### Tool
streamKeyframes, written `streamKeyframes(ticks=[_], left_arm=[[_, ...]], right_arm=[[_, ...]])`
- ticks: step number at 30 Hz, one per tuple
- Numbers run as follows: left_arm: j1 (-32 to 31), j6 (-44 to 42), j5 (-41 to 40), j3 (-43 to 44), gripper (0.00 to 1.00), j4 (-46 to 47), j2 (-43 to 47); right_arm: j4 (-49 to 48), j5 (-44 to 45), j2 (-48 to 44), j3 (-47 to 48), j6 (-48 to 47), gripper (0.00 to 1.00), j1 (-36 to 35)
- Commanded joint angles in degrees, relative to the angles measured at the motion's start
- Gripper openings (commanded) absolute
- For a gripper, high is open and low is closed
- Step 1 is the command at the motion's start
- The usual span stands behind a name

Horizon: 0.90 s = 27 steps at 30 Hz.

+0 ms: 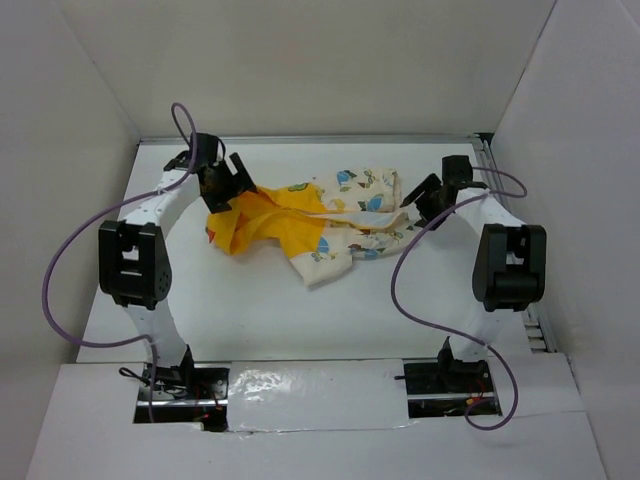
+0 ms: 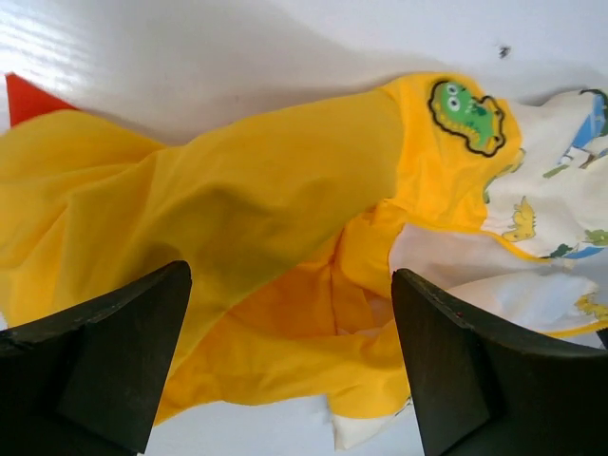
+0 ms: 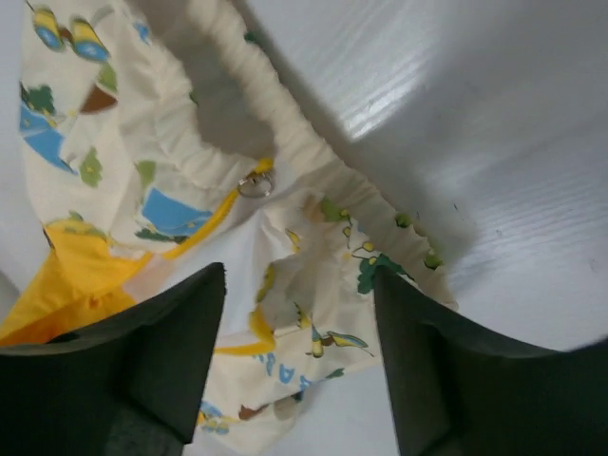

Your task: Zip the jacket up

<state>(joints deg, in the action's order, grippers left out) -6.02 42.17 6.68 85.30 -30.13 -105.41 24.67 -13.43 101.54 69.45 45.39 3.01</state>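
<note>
The jacket lies crumpled on the white table, cream printed fabric to the right, yellow-orange hood and lining to the left. My left gripper is open just above the yellow hood end; the left wrist view shows the yellow fabric between my spread fingers and a green dinosaur patch beyond them. My right gripper is open at the jacket's right edge; the right wrist view shows the cream elastic hem and a small metal ring beyond my spread fingers. Neither gripper holds anything.
White walls enclose the table on the left, back and right. Purple cables loop from both arms. A metal rail runs along the right side of the table.
</note>
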Motion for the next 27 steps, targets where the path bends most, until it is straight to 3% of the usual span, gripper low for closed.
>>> streamKeyframes(ticks=[1, 2, 4, 8, 12, 17, 22, 24, 27], left_arm=[[-0.5, -3.8, 1.8, 4.9, 0.99, -3.0, 2.3], [-1.2, -3.9, 2.1, 3.7, 0.99, -2.6, 3.5], [-4.2, -4.9, 2.9, 0.5, 0.99, 0.5, 8.2], [-9.9, -6.0, 9.9, -13.9, 0.99, 7.4, 15.4], [-18.7, -5.2, 14.0, -20.3, 0.99, 12.5, 17.6], [-24.6, -2.7, 15.7, -14.7, 0.99, 12.8, 7.5], [-23.2, -1.7, 20.7, -8.2, 0.99, 14.6, -3.0], [-22.1, -1.4, 19.3, -7.4, 0.99, 13.0, -5.3], [-18.8, -0.4, 15.3, -6.4, 0.99, 10.0, -7.7]], right_arm=[[2.5, 13.2, -6.6, 4.7, -3.8, 0.74, -2.7], [2.3, 16.2, -7.5, 4.6, -4.2, 0.91, -4.3], [1.9, 20.3, -9.7, 4.5, -5.7, 0.92, -5.0], [-0.8, 17.7, -8.7, 6.1, -11.4, 0.93, -6.5], [3.4, 13.8, 2.9, 17.4, -17.0, 0.93, -8.0], [9.5, 17.0, 18.7, 34.7, -18.5, 0.93, -12.8], [14.6, 11.1, 29.1, 45.3, -16.9, 0.90, -15.1], [15.2, 11.4, 29.4, 45.2, -16.6, 0.89, -15.7], [12.5, 10.5, 23.2, 32.0, -15.1, 0.88, -16.8]])
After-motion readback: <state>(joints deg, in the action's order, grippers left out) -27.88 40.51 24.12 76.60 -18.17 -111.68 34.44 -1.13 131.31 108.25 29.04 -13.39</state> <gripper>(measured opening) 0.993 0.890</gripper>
